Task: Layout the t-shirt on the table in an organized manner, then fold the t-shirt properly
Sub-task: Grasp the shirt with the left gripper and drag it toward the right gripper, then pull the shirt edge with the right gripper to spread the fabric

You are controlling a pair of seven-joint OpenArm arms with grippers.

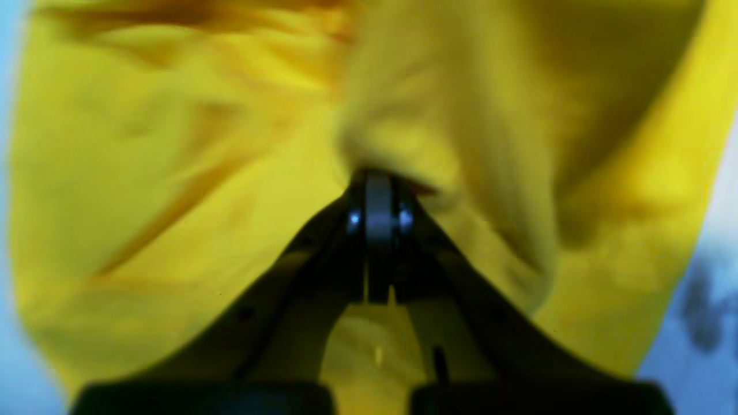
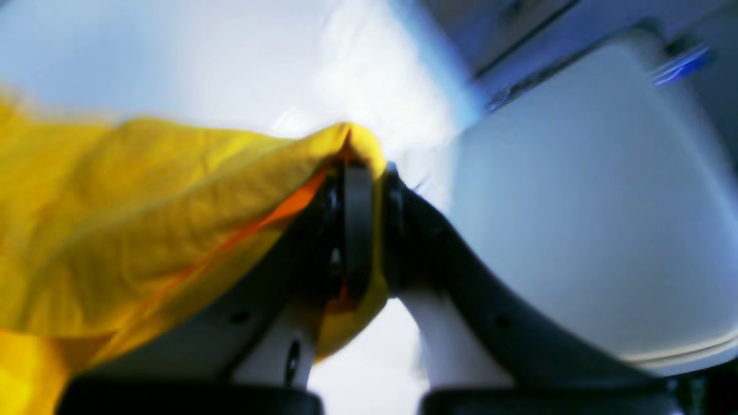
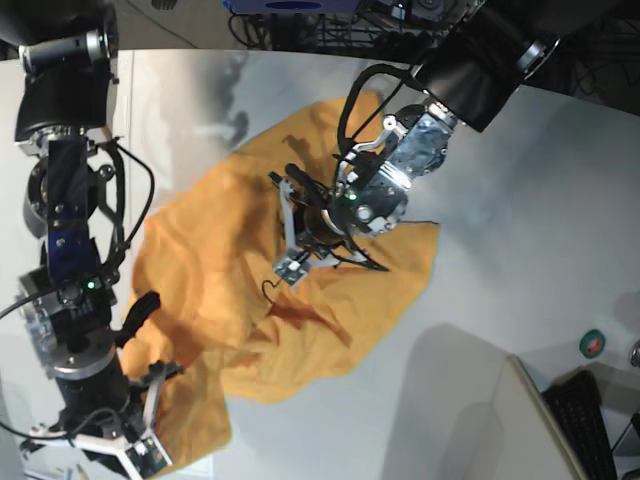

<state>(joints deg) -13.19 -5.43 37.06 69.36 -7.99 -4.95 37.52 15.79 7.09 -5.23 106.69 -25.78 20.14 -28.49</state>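
**Two robot hands gripping a crumpled yellow t-shirt**

At the left of the base view, the right hand (image 3: 130, 440) is clamped tight on a corner of the t-shirt (image 3: 210, 260) near the edge of the surface (image 3: 520, 200). The soft, orange-yellow cotton lies spread but rumpled across the smooth white top, in deep folds. Further right, the left hand (image 3: 300, 235) is pinched closed on a bunch of fabric mid-shirt. Pulling apart unevenly could probably twist or bunch the cloth, or slip a corner free.

One t-shirt (image 3: 330, 320) lies on one worktop (image 3: 520, 230). Two claws: left claw (image 3: 290, 235), right claw (image 3: 150, 425). One green tape roll (image 3: 592, 345), one keyboard (image 3: 590, 420) far right.
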